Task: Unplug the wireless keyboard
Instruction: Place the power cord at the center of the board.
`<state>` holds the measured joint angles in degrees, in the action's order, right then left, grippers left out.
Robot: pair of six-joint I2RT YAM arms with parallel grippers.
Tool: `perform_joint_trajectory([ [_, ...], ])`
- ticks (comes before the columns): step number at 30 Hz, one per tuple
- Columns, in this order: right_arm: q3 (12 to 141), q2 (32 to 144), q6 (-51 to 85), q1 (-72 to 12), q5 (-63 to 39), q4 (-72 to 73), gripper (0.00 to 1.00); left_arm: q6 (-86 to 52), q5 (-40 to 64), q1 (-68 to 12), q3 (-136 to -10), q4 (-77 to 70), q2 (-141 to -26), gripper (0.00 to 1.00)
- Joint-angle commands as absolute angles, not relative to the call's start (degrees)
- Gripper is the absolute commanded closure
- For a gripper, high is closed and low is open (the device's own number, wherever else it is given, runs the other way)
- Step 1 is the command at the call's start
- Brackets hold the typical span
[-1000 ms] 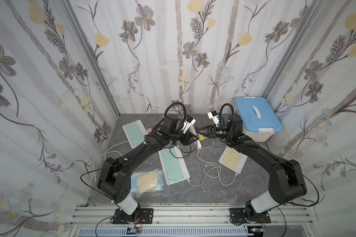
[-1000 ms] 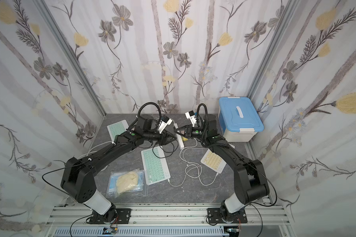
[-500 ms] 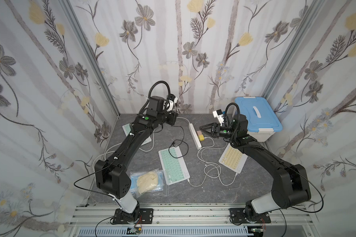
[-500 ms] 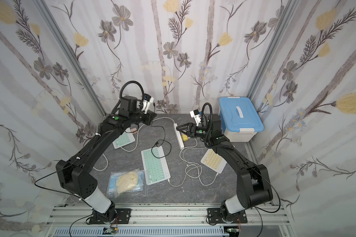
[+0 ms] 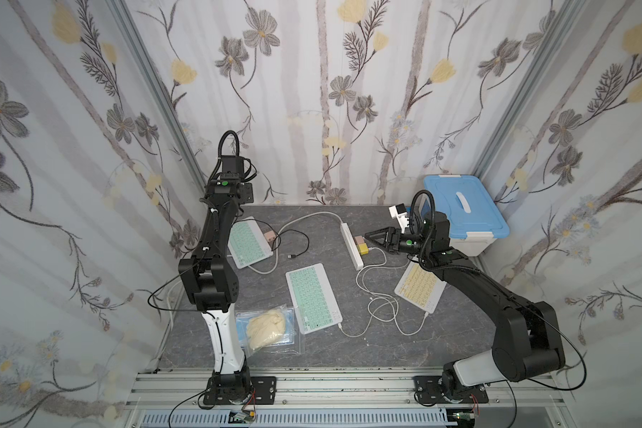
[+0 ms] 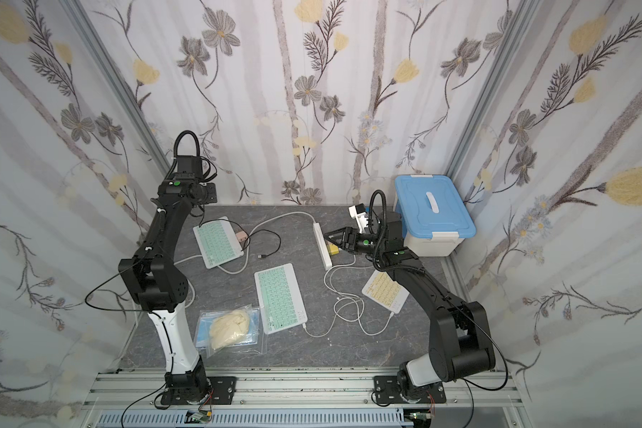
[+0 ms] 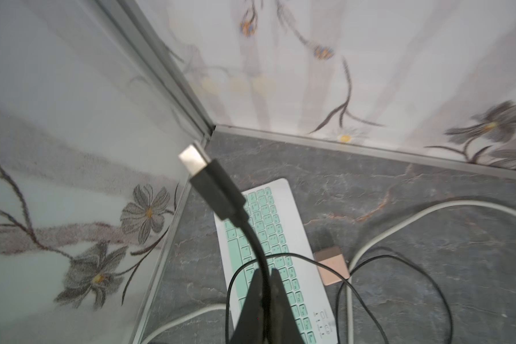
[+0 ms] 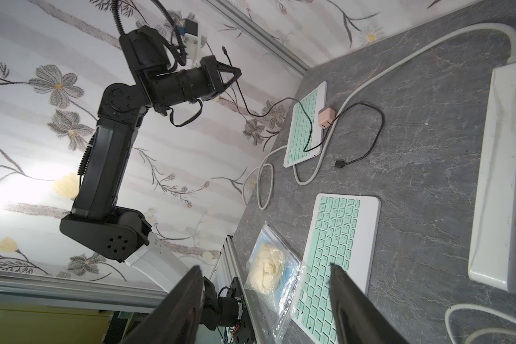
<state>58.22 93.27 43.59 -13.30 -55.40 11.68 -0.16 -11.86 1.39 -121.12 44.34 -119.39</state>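
The grey worktop [image 5: 312,226] is spanned by two arms. The left arm [image 5: 215,237] is stood tall at the back left corner, judged so that the cord is drawn up and clear of the device below. The right arm [image 5: 471,281] is reached high toward the white power strip [image 5: 351,242], where nothing is gripped.

The wireless keyboard [image 5: 249,242], taken to be the green one nearest that corner, is laid flat, keys up, below the raised wrist. Its long axis is run from the back wall toward the front, with the near end swung slightly toward the centre. Where its socket sits cannot be told.

The black cable [image 7: 252,235] is draped over it and pinched by the left end effector [image 7: 265,272], whose jaws are pressed together on the cord just behind the plug [image 7: 218,193]. The bare metal tip is pointed up and toward the corner, so the unplugging is judged done.

The right end effector [image 8: 264,272] is held spread and empty. The cable's other plug [image 5: 293,256] is left loose near a pink charger [image 5: 268,235].
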Motion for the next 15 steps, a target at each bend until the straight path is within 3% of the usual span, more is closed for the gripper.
perform_joint_trajectory([
  [1, 58.03, 93.34, 41.17, -13.09, -54.54, 10.27, 0.32, -3.24, -12.67, 2.37, -116.08, 43.97, -121.02, 0.90],
  [3, 57.94, 93.48, 40.55, -12.93, -54.21, 9.46, 0.32, -4.17, -11.01, 2.37, -113.46, 43.38, -122.22, 0.80],
  [5, 57.85, 93.84, 39.97, -12.90, -54.01, 8.82, 0.32, -5.53, -10.55, 2.37, -111.89, 43.64, -123.64, 0.60],
  [13, 56.78, 94.53, 38.62, -12.79, -54.08, 8.00, 0.32, -8.46, -12.29, 2.40, -111.55, 49.03, -124.63, 0.04],
  [15, 56.61, 94.70, 38.43, -12.75, -53.92, 7.95, 0.32, -9.38, -13.34, 2.22, -111.10, 50.49, -123.04, 0.00],
])
